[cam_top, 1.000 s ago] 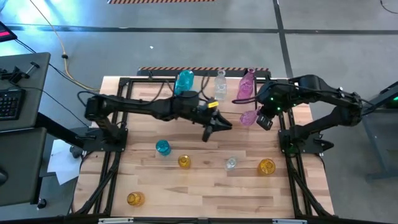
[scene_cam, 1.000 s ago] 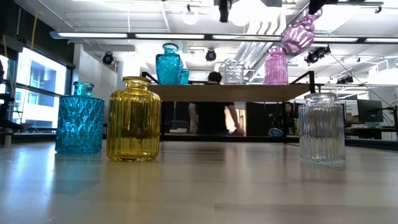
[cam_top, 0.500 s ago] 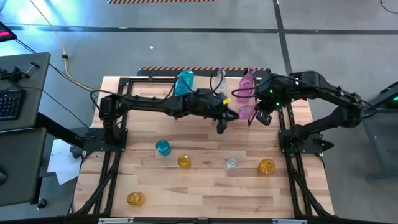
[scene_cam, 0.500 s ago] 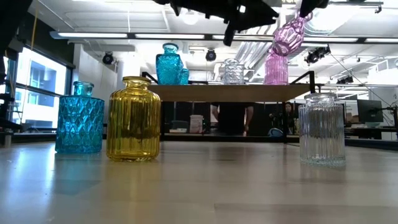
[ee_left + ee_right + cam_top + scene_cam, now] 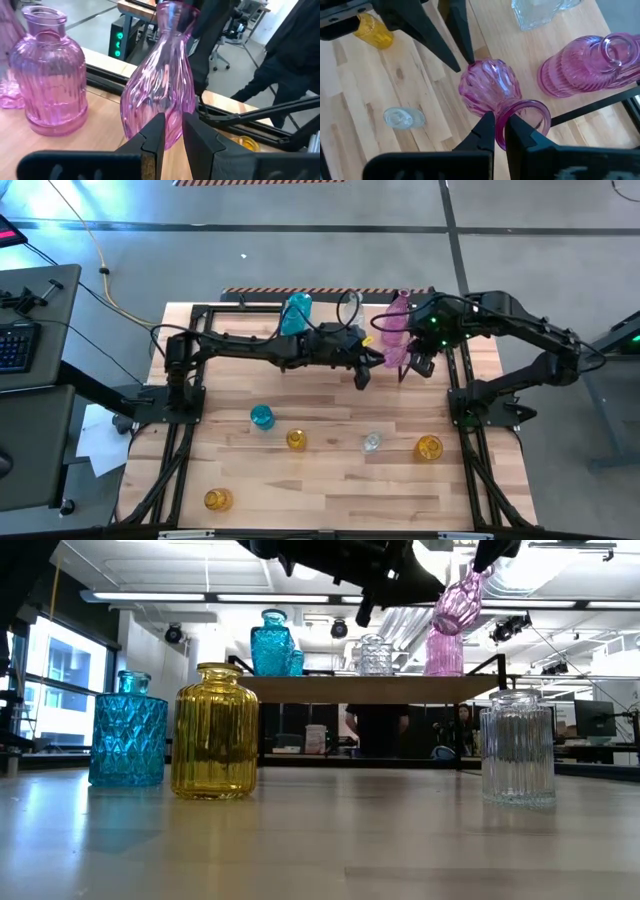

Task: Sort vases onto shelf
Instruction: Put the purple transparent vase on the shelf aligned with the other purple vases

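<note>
a swirled, ribbed pink glass vase hung tilted at upper right, its rim pinched by the right gripper; the left gripper, fingers slightly parted, pointed at its belly.

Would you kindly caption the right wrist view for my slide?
Right gripper pinches the pink vase by its rim while the left fingers touch its body.
</note>
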